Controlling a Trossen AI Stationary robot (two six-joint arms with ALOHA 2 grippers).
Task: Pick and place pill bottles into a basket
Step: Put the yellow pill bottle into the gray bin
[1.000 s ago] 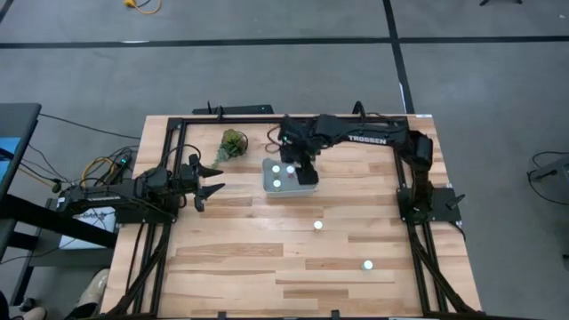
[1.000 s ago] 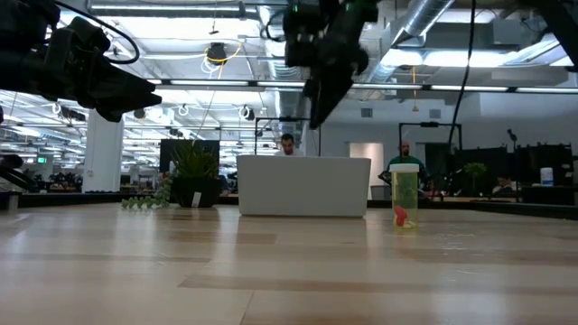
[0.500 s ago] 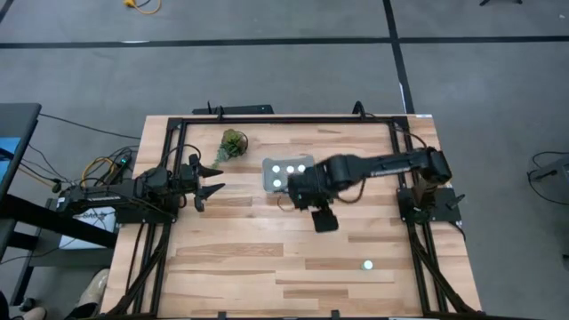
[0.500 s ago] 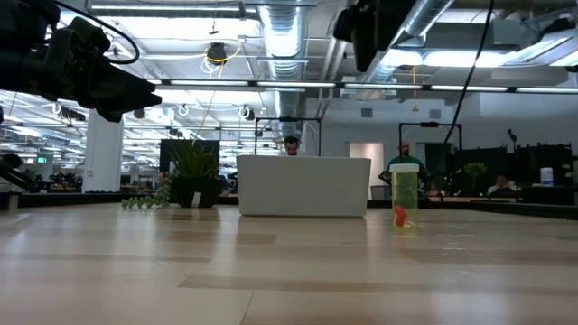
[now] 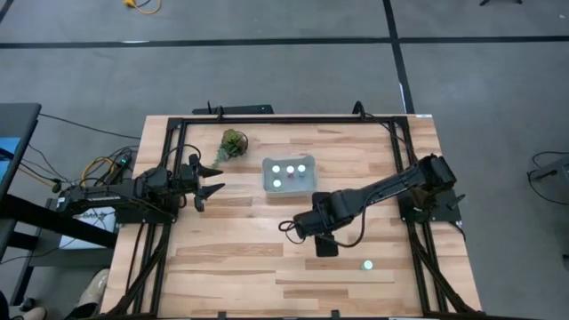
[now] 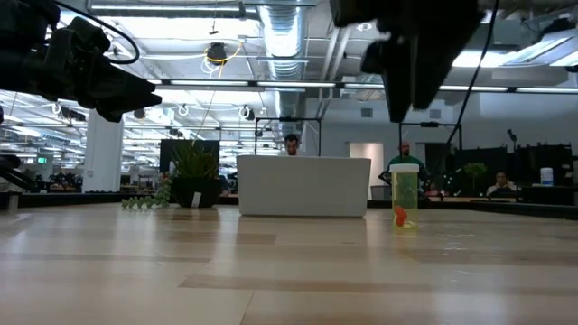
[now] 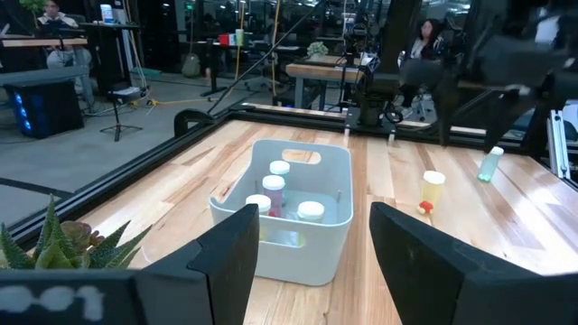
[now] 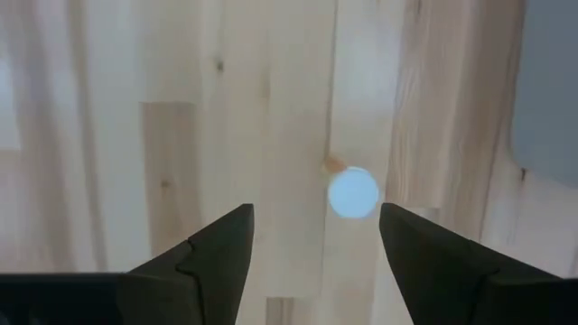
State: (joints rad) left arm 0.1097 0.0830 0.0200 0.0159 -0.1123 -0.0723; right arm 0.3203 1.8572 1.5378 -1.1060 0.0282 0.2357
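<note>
- Right hand, fingers spread and empty, hangs above a bottle standing on the desk.
- Bottle: likely light, rigid, slick (tips easily); grip the body below its cap.
- Left hand spread, facing the basket.

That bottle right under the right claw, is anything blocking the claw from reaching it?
Nothing visible does. The right gripper hangs open above the white-capped bottle, with only bare table around it. The basket stands off to one side.
</note>
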